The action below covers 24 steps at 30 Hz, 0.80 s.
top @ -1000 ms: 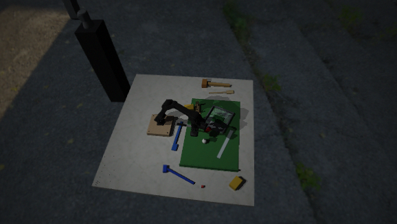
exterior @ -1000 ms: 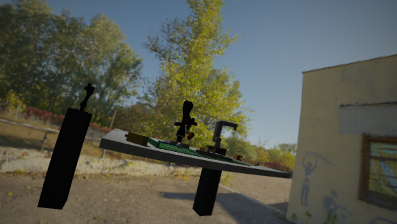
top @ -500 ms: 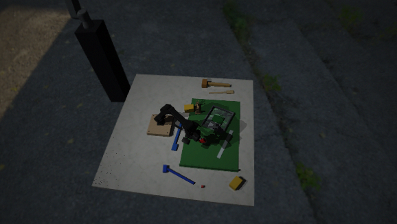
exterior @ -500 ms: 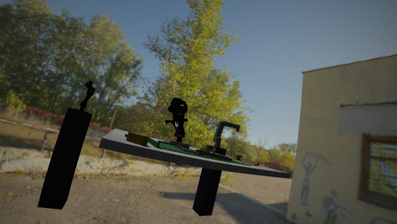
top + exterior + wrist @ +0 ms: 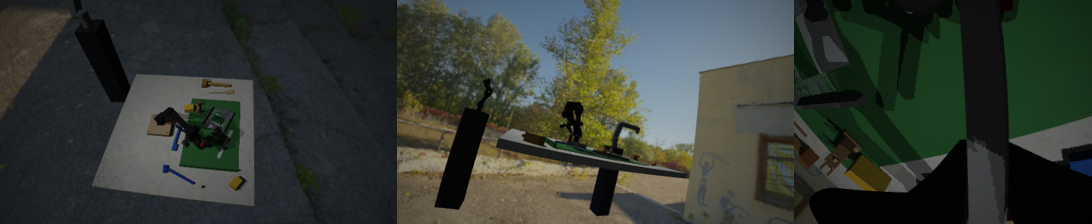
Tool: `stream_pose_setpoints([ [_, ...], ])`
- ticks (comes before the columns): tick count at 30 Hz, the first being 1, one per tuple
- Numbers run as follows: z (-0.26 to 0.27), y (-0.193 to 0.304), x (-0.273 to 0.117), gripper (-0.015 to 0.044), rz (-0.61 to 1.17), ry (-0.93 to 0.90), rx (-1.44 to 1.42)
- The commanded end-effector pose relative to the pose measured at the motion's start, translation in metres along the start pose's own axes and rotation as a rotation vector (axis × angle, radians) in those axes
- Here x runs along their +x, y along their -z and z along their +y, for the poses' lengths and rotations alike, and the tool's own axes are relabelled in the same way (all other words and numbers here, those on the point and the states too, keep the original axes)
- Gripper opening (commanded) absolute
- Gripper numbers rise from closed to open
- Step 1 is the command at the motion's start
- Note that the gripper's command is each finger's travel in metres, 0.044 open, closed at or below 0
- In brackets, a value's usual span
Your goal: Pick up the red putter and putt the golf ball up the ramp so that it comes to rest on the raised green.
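My gripper [image 5: 198, 141] is low over the green board [image 5: 209, 161] [image 5: 1049, 85]. It is shut on the red putter [image 5: 202, 144] [image 5: 570, 138], whose red end [image 5: 1006, 4] shows at the top of the wrist view. The grip itself is hidden. A dark round thing [image 5: 919, 4] at the top of the wrist view looks like the golf ball in shadow, left of the red end; the top view does not show the ball clearly. A white strip [image 5: 220, 153] lies on the board. I cannot tell the ramp from the raised green in these views.
A dark rectangular frame [image 5: 208, 115] and a grey arched post [image 5: 614, 135] stand on the board. Blue tools [image 5: 177, 138] [image 5: 180, 176] lie on the table's near part. Yellow blocks [image 5: 189, 108] [image 5: 235, 183], a mallet [image 5: 220, 84] and a small red piece [image 5: 202, 186] lie around.
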<state>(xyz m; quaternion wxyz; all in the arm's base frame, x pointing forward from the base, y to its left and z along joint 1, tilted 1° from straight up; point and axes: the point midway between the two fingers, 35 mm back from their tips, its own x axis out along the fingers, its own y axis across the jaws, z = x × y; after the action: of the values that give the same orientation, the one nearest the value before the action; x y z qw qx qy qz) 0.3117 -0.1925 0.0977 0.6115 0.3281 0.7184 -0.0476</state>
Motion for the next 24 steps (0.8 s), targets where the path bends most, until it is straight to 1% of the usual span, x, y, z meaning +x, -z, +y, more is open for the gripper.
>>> stream_pose_setpoints([
  [1,-0.001,-0.003,0.003,0.0000,0.001,-0.010,0.024],
  [20,-0.010,-0.011,0.028,0.0000,0.001,-0.010,0.025],
  [24,-0.010,-0.011,0.025,0.0000,-0.001,-0.004,0.018],
])
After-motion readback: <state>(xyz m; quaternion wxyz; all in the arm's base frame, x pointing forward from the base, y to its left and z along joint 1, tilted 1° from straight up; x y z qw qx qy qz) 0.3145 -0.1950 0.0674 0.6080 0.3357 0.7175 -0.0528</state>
